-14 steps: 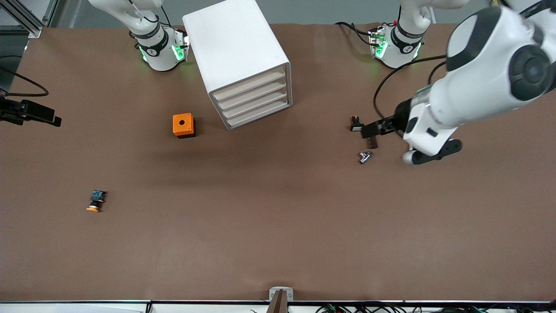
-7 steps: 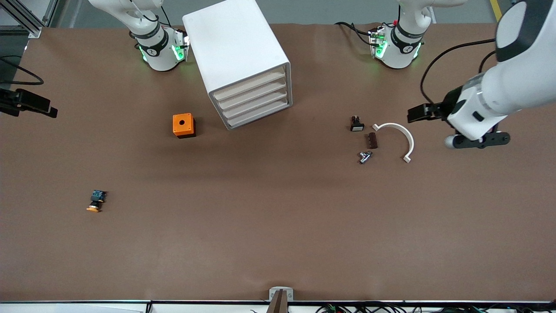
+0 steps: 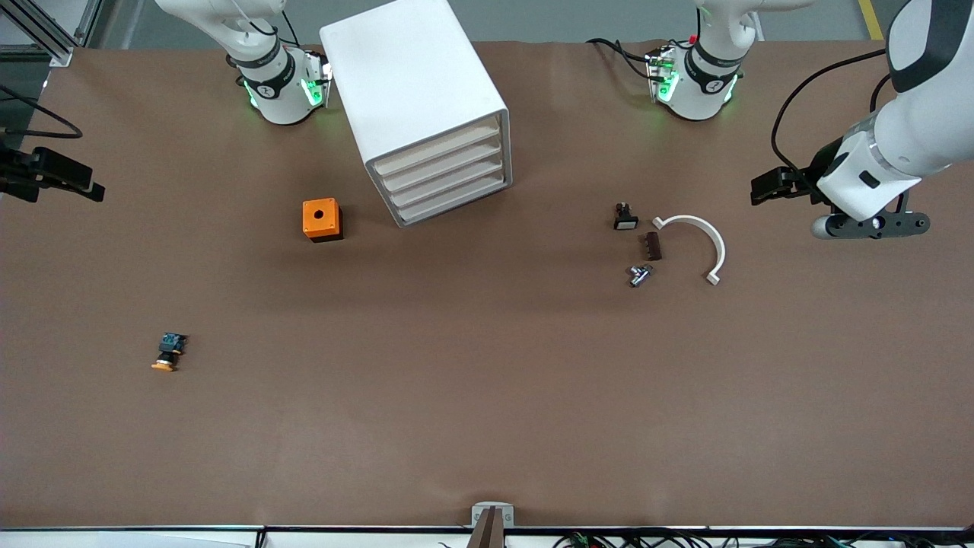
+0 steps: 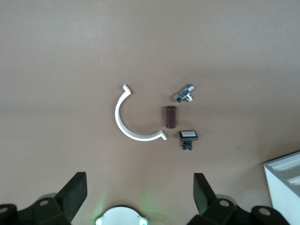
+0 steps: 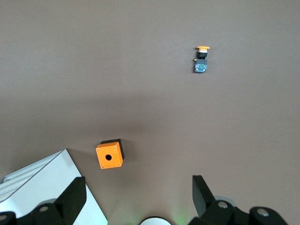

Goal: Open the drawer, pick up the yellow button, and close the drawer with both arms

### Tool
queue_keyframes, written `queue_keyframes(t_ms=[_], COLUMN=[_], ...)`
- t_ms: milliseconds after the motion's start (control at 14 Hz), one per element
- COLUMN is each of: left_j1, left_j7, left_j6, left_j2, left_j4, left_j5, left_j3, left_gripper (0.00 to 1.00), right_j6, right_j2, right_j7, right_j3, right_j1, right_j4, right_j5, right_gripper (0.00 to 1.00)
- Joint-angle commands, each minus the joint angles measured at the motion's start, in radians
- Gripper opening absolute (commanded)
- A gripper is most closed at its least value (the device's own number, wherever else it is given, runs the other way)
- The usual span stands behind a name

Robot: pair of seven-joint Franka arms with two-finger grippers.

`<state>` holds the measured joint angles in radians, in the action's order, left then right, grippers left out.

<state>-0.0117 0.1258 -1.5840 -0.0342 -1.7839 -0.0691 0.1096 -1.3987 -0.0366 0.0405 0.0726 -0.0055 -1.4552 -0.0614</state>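
Note:
The white cabinet (image 3: 415,84) stands between the two arm bases, and its top drawer (image 3: 440,146) is closed like the three below it. The button (image 3: 167,352), with an orange cap and black-and-blue body, lies on the bare table toward the right arm's end, nearer the front camera than the orange cube (image 3: 320,219); it also shows in the right wrist view (image 5: 202,59). My left gripper (image 3: 767,186) hangs open and empty over the table at the left arm's end (image 4: 139,193). My right gripper (image 3: 57,176) is open and empty over the table's edge at the right arm's end (image 5: 138,193).
A white curved piece (image 3: 704,237), a brown block (image 3: 651,246), a metal fitting (image 3: 639,275) and a small black part with a white face (image 3: 625,218) lie together toward the left arm's end. The cabinet's corner (image 4: 286,180) shows in the left wrist view.
The left arm has swung away from the small parts toward its own end of the table, uncovering the white curved piece. The right gripper shifted slightly. Both stayed open.

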Motion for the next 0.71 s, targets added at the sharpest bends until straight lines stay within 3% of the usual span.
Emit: queue_keyframes(t_ms=[0,214,500,643], left_j1=[0.004,0.019,0.022,0.021], left_j7=[-0.052,-0.055,-0.051,-0.045], left_j6=[-0.080,-0.102,-0.103,-0.099], left_j2=[-0.116,-0.118,-0.108,-0.107], left_j4=[-0.135,-0.123,-0.031,0.003], left_j5=[0.017,0.043,0.057,0.055], left_j3=[-0.024,-0.022,-0.024,-0.024], left_gripper=[1.00,1.00,1.00,1.00], right_j6=[-0.039,-0.042,-0.052,-0.057], right_j2=[0.093,0.107,0.107,0.110], right_j7=[-0.001,-0.001,0.013,0.015], right_j3=[-0.008,-0.005,0.004,0.004], right_j1=[0.001,0.004,0.010,0.025], right_j4=[-0.112,-0.128,-0.128,-0.123], right_j5=[-0.002,-0.002,0.006,0.053], right_gripper=[1.00,1.00,1.00,1.00])
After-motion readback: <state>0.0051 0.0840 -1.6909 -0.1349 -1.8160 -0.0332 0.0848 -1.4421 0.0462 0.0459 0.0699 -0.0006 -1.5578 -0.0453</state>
